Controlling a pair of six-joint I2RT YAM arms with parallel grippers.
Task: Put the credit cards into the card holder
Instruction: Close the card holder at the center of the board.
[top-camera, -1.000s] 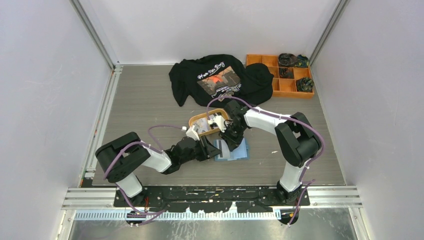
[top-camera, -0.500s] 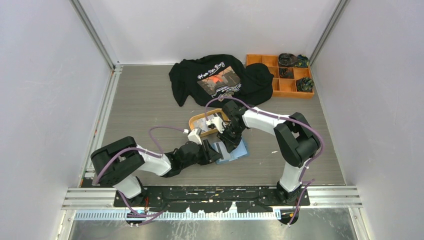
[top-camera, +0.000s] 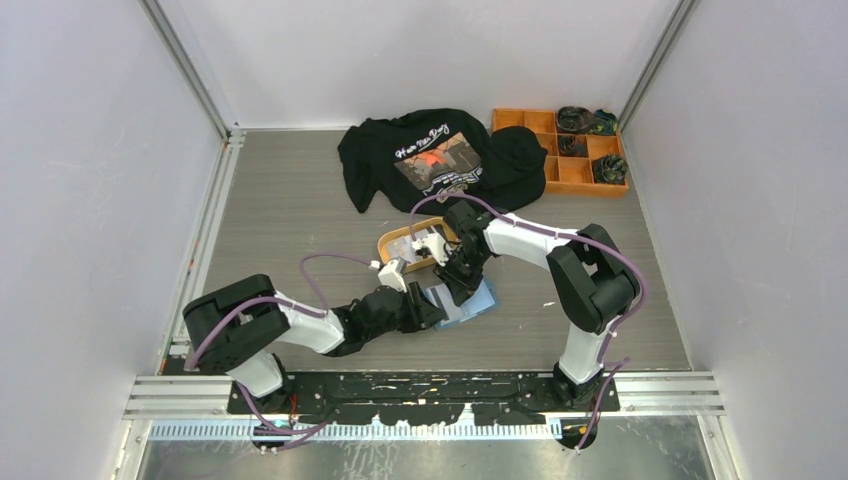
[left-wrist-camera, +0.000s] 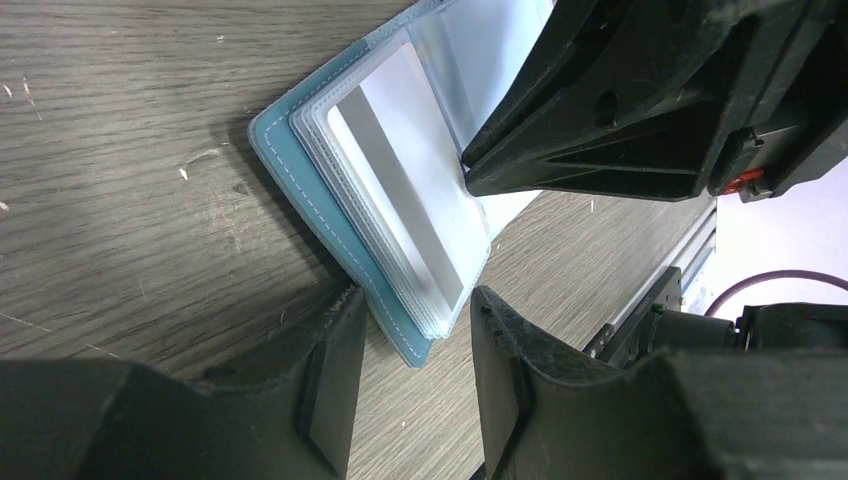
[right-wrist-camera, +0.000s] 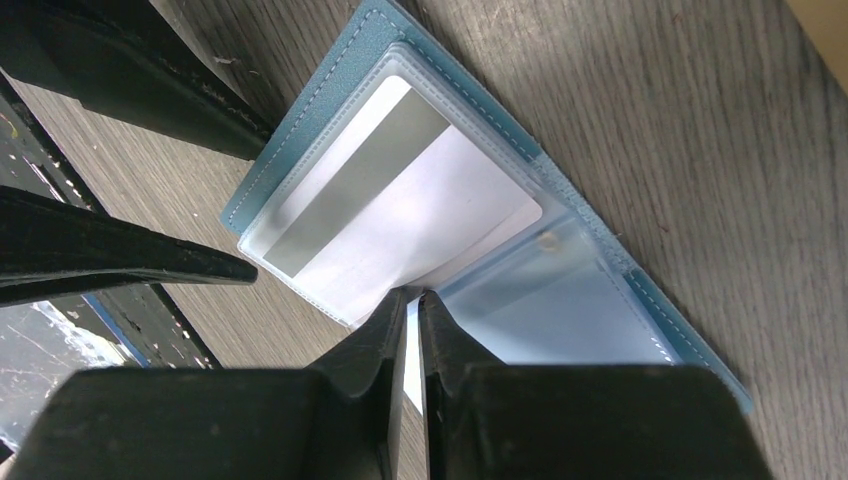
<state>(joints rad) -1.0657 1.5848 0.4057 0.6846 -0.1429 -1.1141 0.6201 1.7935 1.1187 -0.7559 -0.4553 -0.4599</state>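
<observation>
So here's what we've got: the card holder (top-camera: 480, 301) is lying open on the tabletop (top-camera: 290, 220), a bit toward 6 o'clock from the middle, teal cover down and the clear sleeves facing up. There's a white card (right-wrist-camera: 400, 200) with a silver stripe sitting in the top sleeve, on the half of the holder nearer the left arm.

The left hand (left-wrist-camera: 415, 305) comes in low from about 8 o'clock. Its fingers are spread apart with the holder's near corner poking into the gap between them. From the wrist view we can't say it's clamping anything; the corner just sits in there.

The right hand (right-wrist-camera: 412, 297) reaches down from the holder's 12 o'clock side. Its fingers are squeezed almost together, and the tips sit right on the edge of that top sleeve, close to the fold. We honestly can't tell if something thin is pinched between them or if they're just pressing down.

An orange oval tray (top-camera: 384, 242) sits just beside the holder at roughly 11 o'clock, but what's in it is too small for us to make out. A black t-shirt (top-camera: 430, 155) lies out at 12 o'clock, and an orange compartment box (top-camera: 575, 178) sits at 1 o'clock in the far corner.
</observation>
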